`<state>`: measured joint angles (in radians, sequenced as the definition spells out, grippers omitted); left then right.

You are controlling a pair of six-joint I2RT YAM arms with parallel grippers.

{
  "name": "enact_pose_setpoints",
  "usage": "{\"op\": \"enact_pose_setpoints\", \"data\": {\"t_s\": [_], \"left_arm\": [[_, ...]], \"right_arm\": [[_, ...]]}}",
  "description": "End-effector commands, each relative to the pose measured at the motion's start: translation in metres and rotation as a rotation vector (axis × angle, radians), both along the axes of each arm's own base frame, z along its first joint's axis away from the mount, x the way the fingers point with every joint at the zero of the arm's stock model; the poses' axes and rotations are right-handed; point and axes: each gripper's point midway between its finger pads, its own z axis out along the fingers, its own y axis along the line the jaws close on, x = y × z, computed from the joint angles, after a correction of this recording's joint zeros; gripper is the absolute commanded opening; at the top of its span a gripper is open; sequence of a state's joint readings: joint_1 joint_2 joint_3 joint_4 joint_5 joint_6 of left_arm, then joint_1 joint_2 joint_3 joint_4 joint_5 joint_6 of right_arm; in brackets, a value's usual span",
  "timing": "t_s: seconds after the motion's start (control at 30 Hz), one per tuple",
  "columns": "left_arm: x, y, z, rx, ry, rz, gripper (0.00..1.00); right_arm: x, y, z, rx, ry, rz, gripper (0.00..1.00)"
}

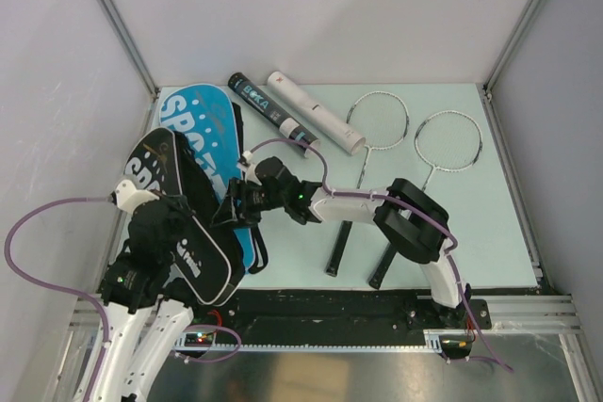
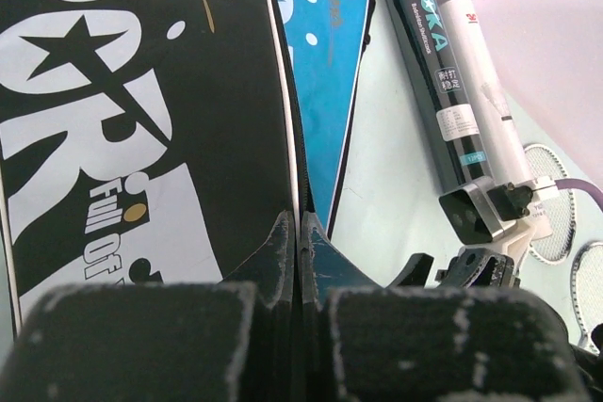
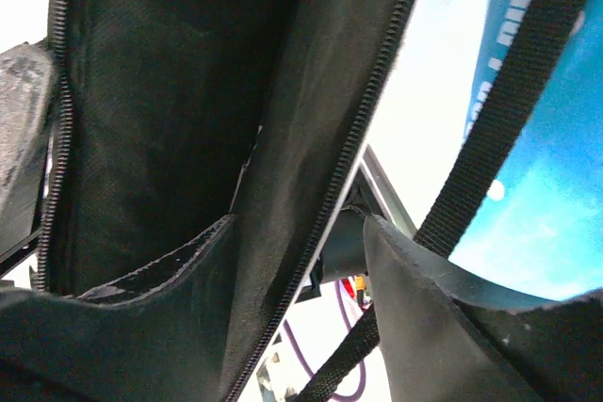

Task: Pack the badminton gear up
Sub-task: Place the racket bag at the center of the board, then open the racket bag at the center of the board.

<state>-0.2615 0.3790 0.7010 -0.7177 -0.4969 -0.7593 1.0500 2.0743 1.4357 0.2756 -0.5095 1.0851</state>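
Your left fingers (image 2: 279, 256) are clenched on the near rim of the black SPORT bag (image 2: 141, 138), pinching fabric at the left of the surface (image 1: 480, 233). Your right fingers (image 3: 415, 308) stand spread on either side of the same bag's zippered lip, one against the dark lining, and are not clamped on it. The step in hand appears to be opening the bag's mouth so a racket can go in. Close the right fingers on the cloth just behind the zipper teeth, and avoid the black strap (image 3: 490, 138) hanging beside the outer finger, which could snag. Let the left pinch act as the anchor, then draw the lip away from it so the opening widens rather than the whole bag sliding. The black bag lies partly over the blue SPORT bag (image 1: 200, 124), so a hard pull may drag both. Beyond them, the black tube (image 1: 268, 110) and white tube (image 1: 316, 112) lie just beside each other at the far side. The two rackets (image 1: 336, 251) wait side by side well to the right, heads toward the far wall. No shuttlecock is visible.
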Motion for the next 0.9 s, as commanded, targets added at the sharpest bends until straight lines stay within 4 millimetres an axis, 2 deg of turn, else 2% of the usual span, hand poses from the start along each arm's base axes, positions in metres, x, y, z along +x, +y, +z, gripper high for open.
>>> {"op": "enact_pose_setpoints", "data": {"t_s": [0.0,0.1,0.2,0.27,0.4,0.53,0.7,0.87], "left_arm": [[0.005,-0.006,0.019,-0.027,-0.085,-0.030,0.00],[0.004,-0.012,0.023,-0.030,-0.104,-0.071,0.00],[0.003,-0.019,0.027,-0.027,-0.124,-0.117,0.00],[0.000,-0.021,0.034,-0.013,-0.141,-0.146,0.00],[-0.008,-0.024,0.059,-0.003,-0.207,-0.188,0.00],[-0.011,-0.031,0.084,0.023,-0.243,-0.248,0.00],[-0.008,-0.051,0.104,0.079,-0.274,-0.382,0.00],[-0.003,-0.076,0.124,0.126,-0.337,-0.538,0.00]], "right_arm": [[-0.013,0.005,0.027,0.112,-0.017,0.084,0.54],[-0.026,0.005,0.036,0.162,-0.020,0.140,0.39],[-0.036,0.003,0.049,0.208,-0.036,0.172,0.12],[-0.038,0.001,0.055,0.224,-0.062,0.176,0.03],[-0.030,-0.007,0.069,0.239,-0.135,0.158,0.00],[-0.007,-0.019,0.088,0.217,-0.279,0.077,0.00],[0.025,-0.044,0.124,0.206,-0.440,-0.034,0.00],[0.043,-0.066,0.137,0.156,-0.569,-0.120,0.00]]}}
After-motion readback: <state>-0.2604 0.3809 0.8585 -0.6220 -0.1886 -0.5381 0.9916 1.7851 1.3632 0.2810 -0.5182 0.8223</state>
